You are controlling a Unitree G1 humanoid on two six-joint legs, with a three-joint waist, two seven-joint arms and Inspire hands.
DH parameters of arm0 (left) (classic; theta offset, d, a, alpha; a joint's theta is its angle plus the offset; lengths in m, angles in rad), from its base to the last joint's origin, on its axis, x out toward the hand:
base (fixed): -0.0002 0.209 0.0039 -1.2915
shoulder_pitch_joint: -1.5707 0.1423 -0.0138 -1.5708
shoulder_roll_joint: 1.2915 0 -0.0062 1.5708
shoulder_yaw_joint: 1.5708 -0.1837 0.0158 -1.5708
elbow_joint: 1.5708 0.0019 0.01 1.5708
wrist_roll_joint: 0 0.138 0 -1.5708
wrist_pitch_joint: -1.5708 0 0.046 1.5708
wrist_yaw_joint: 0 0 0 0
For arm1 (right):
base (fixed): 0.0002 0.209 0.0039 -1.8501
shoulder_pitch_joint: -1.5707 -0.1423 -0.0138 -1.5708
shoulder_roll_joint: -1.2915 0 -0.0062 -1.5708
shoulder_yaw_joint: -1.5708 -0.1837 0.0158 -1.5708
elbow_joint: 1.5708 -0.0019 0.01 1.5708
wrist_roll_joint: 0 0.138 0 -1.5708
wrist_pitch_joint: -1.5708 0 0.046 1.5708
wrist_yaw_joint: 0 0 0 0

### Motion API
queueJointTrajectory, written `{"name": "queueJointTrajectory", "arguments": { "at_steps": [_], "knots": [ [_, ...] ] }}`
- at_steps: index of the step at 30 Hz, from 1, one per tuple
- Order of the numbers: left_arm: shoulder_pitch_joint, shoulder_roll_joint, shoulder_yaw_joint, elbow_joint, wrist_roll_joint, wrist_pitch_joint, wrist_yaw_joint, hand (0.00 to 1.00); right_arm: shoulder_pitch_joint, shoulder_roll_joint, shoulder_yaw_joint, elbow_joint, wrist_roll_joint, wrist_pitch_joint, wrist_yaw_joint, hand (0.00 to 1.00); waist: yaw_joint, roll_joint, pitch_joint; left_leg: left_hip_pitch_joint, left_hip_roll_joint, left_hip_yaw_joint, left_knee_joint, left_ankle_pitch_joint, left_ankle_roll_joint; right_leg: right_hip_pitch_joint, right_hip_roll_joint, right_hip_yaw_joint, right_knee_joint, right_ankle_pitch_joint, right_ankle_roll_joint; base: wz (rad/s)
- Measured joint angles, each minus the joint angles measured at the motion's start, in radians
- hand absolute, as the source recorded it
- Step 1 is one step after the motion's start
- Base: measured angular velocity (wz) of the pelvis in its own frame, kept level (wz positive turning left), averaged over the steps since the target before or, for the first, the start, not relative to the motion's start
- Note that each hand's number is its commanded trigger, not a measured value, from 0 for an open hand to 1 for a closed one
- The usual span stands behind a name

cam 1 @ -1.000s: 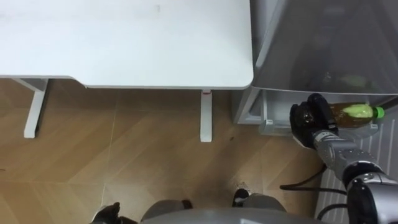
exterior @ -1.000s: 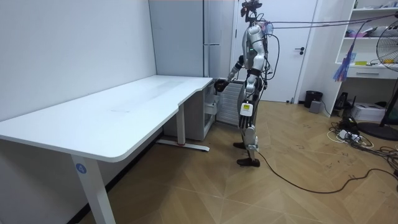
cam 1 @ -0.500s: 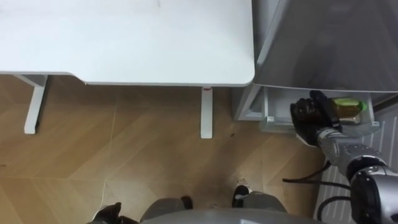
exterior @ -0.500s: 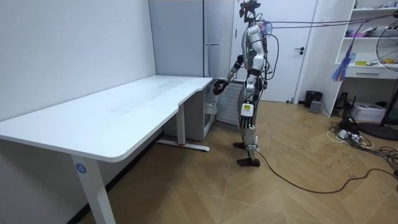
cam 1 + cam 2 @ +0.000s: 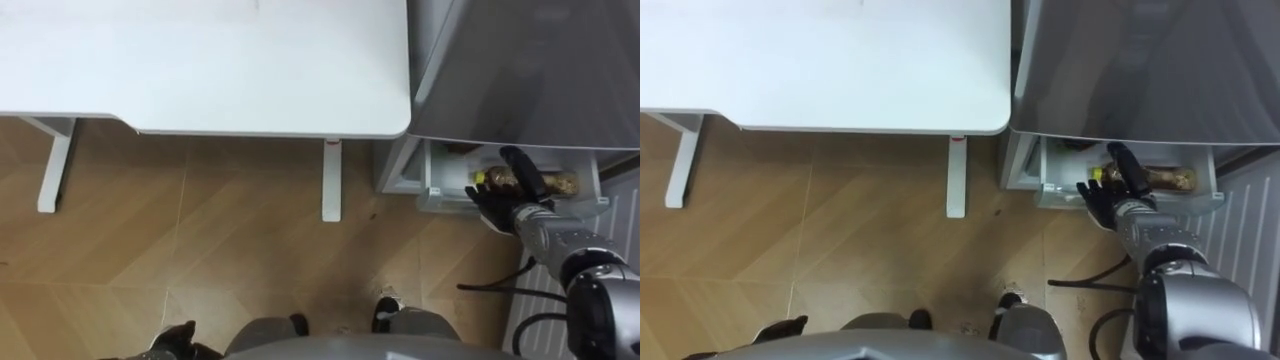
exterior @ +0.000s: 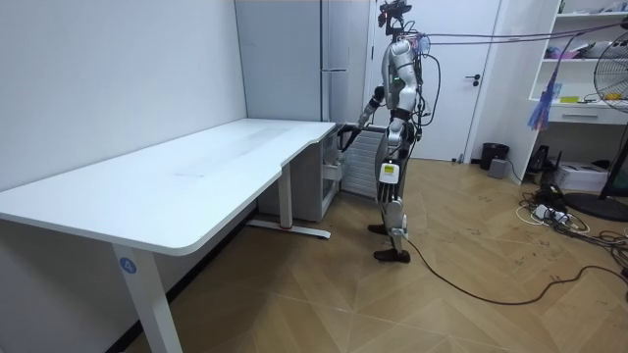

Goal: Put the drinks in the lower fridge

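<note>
White counter (image 5: 200,60) on the left, grey fridge (image 5: 530,70) on the right. Amber, yellow-capped drink bottle (image 5: 560,183). Black right hand (image 5: 497,200). Light brown herringbone wood floor (image 5: 200,250).

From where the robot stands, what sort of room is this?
Probably an office or lab, not a kitchen: a long white desk, a tall grey fridge beside it, and a shelf unit, fan and loose cables at the room view's right.

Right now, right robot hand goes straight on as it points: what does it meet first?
Probably the bottle lying in the fridge drawer; the right robot hand looks right against it, depth unclear.
</note>
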Motion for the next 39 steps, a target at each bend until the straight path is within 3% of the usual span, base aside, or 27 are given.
{"name": "queueJointTrajectory", "arguments": {
  "at_steps": [18,24,30,39],
  "knots": [
    [-0.002,0.0,0.0,0.0,0.0,-0.002,0.005,0.0,0.0,-0.001,0.0,0.001,-0.046,0.0,0.013,0.0,-0.003,-0.002,-0.0019,0.012,0.0,0.003,-0.002,0.0,0.0,0.01,0.001,0.002,-0.002,0.002,0.0,0.0],
    [-0.001,0.0,0.001,0.008,-0.006,-0.031,0.013,0.0,0.003,0.0,0.001,0.001,-0.1,-0.004,0.029,0.0,-0.005,-0.006,-0.0031,0.039,0.002,0.013,-0.012,0.0,0.0,0.029,0.004,0.01,-0.006,0.002,0.0,-0.03],
    [0.033,0.007,0.028,0.005,-0.004,-0.039,0.013,0.0,0.112,0.003,-0.001,-0.049,-0.108,-0.013,0.103,0.0,-0.006,-0.032,-0.0235,0.082,0.011,0.027,-0.027,0.0,0.0,0.088,0.018,0.009,-0.054,0.009,0.002,-0.01],
    [0.037,-0.004,0.05,0.018,-0.006,-0.062,0.048,0.0,0.259,0.032,0.007,-0.069,-0.247,-0.04,0.15,0.0,-0.006,-0.043,-0.0233,0.161,0.014,0.03,-0.048,0.0,0.0,0.171,0.026,0.011,-0.09,0.011,0.006,-0.01]
  ]
}}
